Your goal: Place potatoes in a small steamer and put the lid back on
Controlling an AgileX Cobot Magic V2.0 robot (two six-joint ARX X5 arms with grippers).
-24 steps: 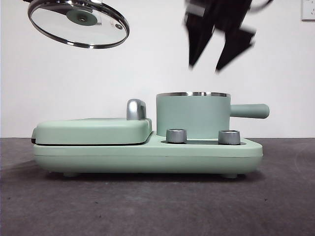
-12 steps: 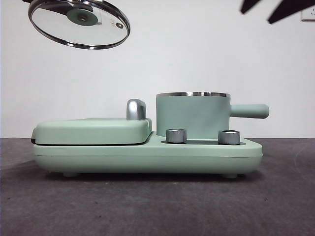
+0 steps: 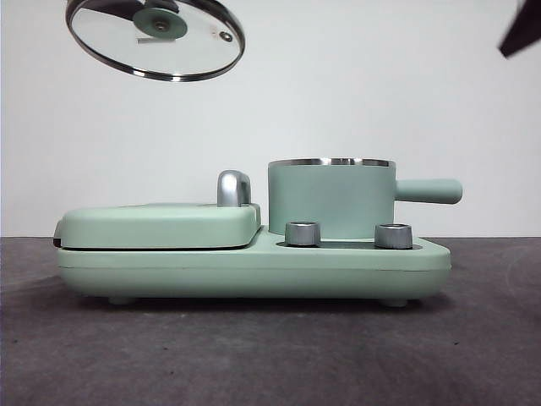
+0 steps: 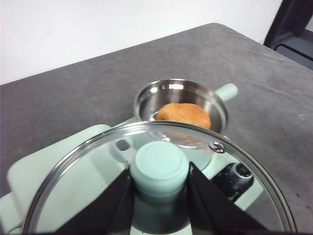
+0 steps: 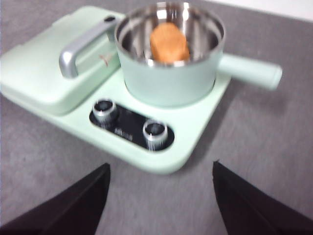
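The mint-green small steamer (image 3: 331, 200) stands on the right of its base, handle pointing right. Inside it lies the golden-brown potato (image 5: 168, 43), also seen as the potato (image 4: 184, 114) in the left wrist view. My left gripper (image 4: 159, 183) is shut on the green knob of the glass lid (image 4: 161, 171). The lid (image 3: 155, 38) hangs tilted high at the upper left, left of the steamer. My right gripper (image 5: 159, 188) is open and empty, raised in front of the appliance; only a dark tip (image 3: 520, 30) shows at the top right corner.
The flat mint-green grill plate (image 3: 161, 225) with a steel handle (image 3: 233, 188) occupies the left of the base (image 3: 254, 271). Two steel dials (image 3: 303, 233) sit in front of the steamer. Grey table lies all around.
The right gripper withdrew from above the steamer to the top right corner. The lid shifted slightly right and up.
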